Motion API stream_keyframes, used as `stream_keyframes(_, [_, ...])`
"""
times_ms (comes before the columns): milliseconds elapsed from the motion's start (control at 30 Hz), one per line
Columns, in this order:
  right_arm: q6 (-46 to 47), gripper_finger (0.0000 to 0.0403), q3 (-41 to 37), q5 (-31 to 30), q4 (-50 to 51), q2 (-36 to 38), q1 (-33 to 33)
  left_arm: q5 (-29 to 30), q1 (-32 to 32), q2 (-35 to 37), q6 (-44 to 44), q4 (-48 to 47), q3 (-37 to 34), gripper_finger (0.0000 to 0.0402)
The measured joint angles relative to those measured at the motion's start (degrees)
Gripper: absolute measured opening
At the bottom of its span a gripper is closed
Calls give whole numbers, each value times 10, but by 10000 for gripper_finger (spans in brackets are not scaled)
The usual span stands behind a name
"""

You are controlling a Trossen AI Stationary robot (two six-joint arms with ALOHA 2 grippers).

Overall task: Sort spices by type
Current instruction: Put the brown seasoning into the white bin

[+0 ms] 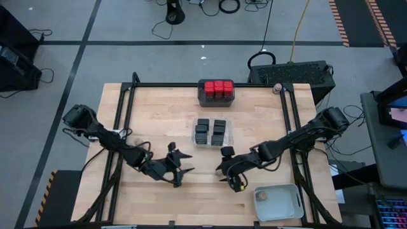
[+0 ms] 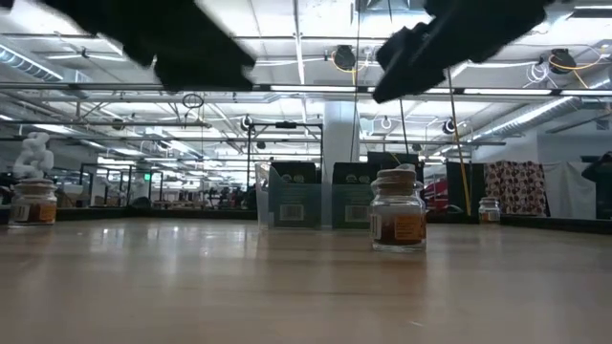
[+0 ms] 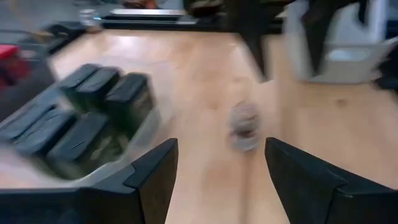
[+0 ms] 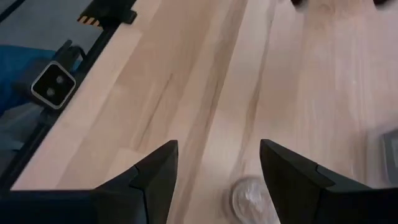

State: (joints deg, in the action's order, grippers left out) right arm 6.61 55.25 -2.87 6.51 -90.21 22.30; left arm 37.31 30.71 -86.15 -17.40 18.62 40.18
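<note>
**Near the table's middle: one loose jar between two open grippers**

Near the middle of the table a round clear jar [image 1: 240,186] stands upright on the bare wood, just under the right gripper [image 1: 233,180], whose fingers are spread and empty. The left gripper [image 1: 177,169], also spread and empty, points across at the same jar. The red-topped blocks [image 1: 218,88] sit in the dark tray [image 1: 216,100] and the black boxes [image 1: 210,131] in the clear tray [image 1: 229,133]; one jar lies in the pale tray [image 1: 280,202]. My reading: the right arm should drop straight down, centre the lid between its fingers, close below the lid, then lift clear before swinging to the pale tray. Other jars stand nearer the table's edges.
</note>
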Motion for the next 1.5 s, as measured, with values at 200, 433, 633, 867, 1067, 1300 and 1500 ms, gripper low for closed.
stream_keyframes(200, [12, 210, 52, 2, 39, -33, -1, 20, -3, -1, 12, 17, -32, 247])
stream_keyframes(433, [46, 210, 65, 1, 61, -41, -1, 10, -11, -1, 13, 23, -32, 247])
stream_keyframes(633, [47, 210, 65, 1, 72, -41, 0, 7, -11, -1, 15, 29, -32, 247])
stream_keyframes(867, [39, 210, 61, 0, 78, -41, 0, 4, -11, -1, 14, 37, -31, 247])
stream_keyframes(1067, [22, 210, 12, -9, 30, -42, -2, 4, -11, -1, 13, 37, -31, 247])
stream_keyframes(1300, [13, 210, -17, -56, -17, -42, -16, 4, -11, -1, 13, 36, -31, 247])
stream_keyframes(1500, [17, 210, -17, -26, -17, -56, -25, 4, -11, -1, 13, 35, -31, 247])
